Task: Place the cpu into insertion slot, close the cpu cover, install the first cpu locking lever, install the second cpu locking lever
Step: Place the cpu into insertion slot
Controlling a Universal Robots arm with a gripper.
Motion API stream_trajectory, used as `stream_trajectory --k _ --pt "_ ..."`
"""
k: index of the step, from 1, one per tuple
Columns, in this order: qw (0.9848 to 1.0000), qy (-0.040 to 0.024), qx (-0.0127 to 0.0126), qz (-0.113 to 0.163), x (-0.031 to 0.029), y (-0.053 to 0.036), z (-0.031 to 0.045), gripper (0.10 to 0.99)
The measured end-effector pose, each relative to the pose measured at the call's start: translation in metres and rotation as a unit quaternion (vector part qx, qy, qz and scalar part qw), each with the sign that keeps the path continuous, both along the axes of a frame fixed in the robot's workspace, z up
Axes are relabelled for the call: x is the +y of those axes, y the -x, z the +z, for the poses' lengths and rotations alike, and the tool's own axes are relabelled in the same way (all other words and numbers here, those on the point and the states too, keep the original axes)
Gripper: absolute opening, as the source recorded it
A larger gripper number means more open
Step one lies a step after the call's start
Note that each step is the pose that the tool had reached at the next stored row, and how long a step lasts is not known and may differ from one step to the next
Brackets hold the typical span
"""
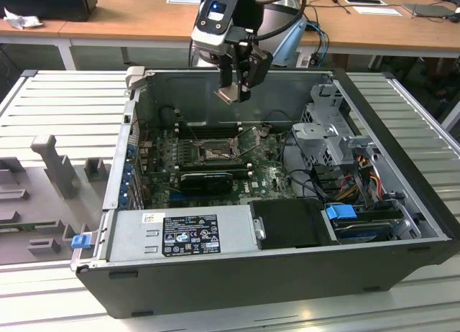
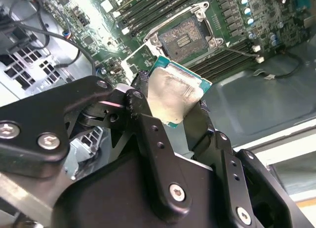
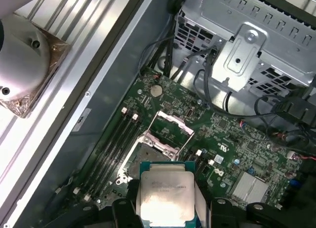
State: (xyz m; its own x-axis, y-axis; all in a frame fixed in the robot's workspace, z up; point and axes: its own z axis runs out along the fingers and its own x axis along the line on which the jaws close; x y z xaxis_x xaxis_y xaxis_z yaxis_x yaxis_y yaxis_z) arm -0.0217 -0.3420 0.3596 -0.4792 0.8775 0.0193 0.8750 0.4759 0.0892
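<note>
Pinching the cpu (image 2: 173,97) between its black fingers (image 2: 148,134), the gripper (image 1: 236,89) is closed on the chip by two opposite edges. The chip's pale metal face is tilted and in plain sight in both wrist views. In the exterior view the chip hangs well above the insertion slot (image 1: 215,154), clear of it, at about the height of the far upper rim of the computer case (image 1: 237,274).

The slot itself lies open, its greyish centre bare. The cpu cover (image 3: 175,122) stands raised along one side of the slot, and the green circuit board (image 3: 232,149) shows through its square opening.

Long black memory slots (image 3: 111,149) run just beside the slot. In the exterior view a long black expansion card (image 1: 206,180) lies near the slot on its camera side. Farther on that same side is the grey power supply (image 1: 180,235), set against the case wall. A silvery drive cage (image 1: 327,134) stands well apart from the slot, to the exterior view's right of it.
</note>
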Motion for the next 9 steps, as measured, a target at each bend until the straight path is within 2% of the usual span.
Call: stream_trajectory --k 3,9 --pt "0.9999 -0.0001 0.0000 -0.015 0.0000 0.0000 -0.0007 0.525" --pt "0.9998 0.0001 0.0001 -0.018 0.0000 0.0000 -0.0063 0.525"
